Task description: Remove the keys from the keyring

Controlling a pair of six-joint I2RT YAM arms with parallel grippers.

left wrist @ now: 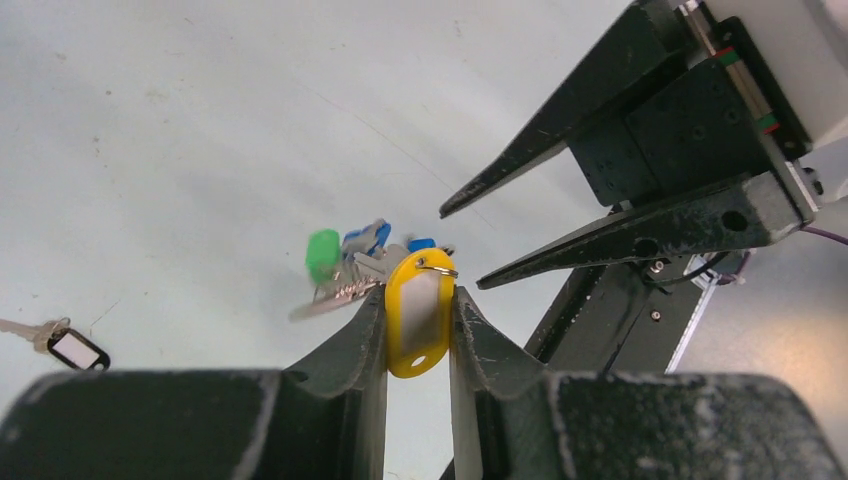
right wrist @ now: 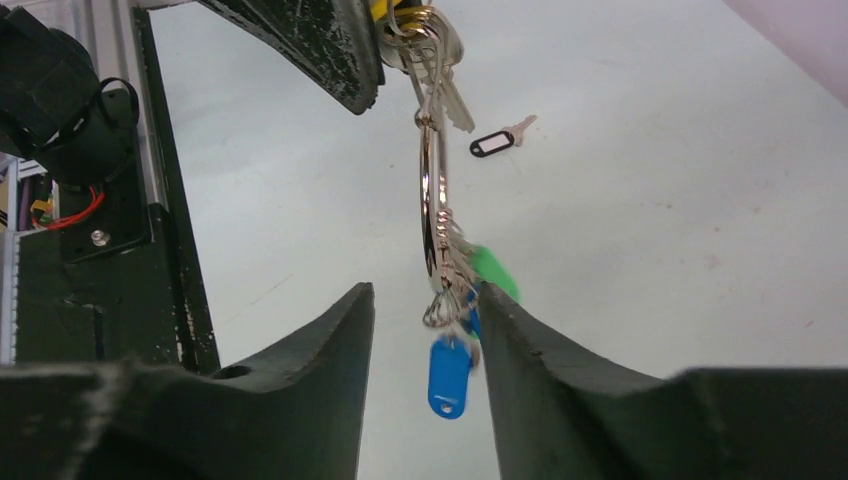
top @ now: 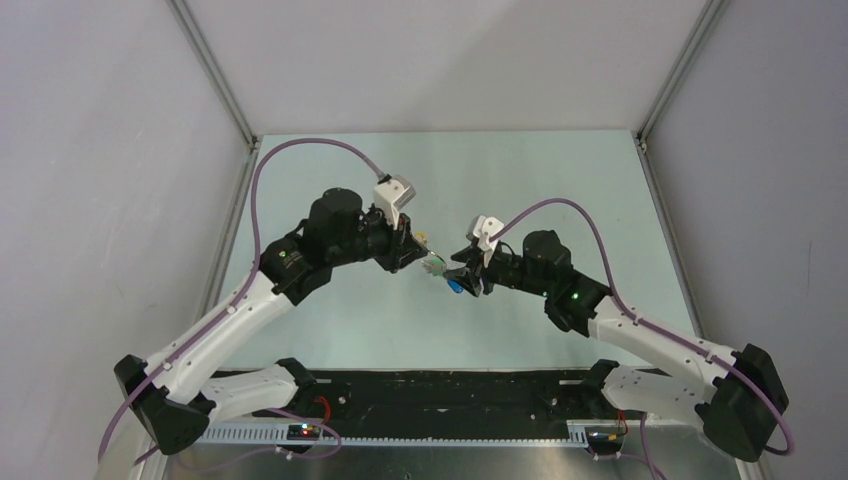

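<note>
My left gripper [left wrist: 418, 300] is shut on the yellow plastic head [left wrist: 418, 312] of one key and holds the bunch above the table. The silver keyring [right wrist: 430, 200] hangs from it, edge-on in the right wrist view. A green-headed key [right wrist: 493, 270] and a blue-headed key [right wrist: 449, 375] dangle at its lower end. My right gripper [right wrist: 425, 300] is open, and its fingers straddle the ring's lower end and the blue head, close to the right finger. In the top view the bunch [top: 437, 265] hangs between the left gripper [top: 413, 250] and the right gripper [top: 463, 282]. A black-headed key [left wrist: 60, 343] lies loose on the table.
The pale green table [top: 560, 180] is bounded by grey walls at the back and both sides. The loose black-headed key also shows in the right wrist view [right wrist: 495, 142], beyond the ring. A black rail [top: 450, 395] runs along the near edge between the arm bases.
</note>
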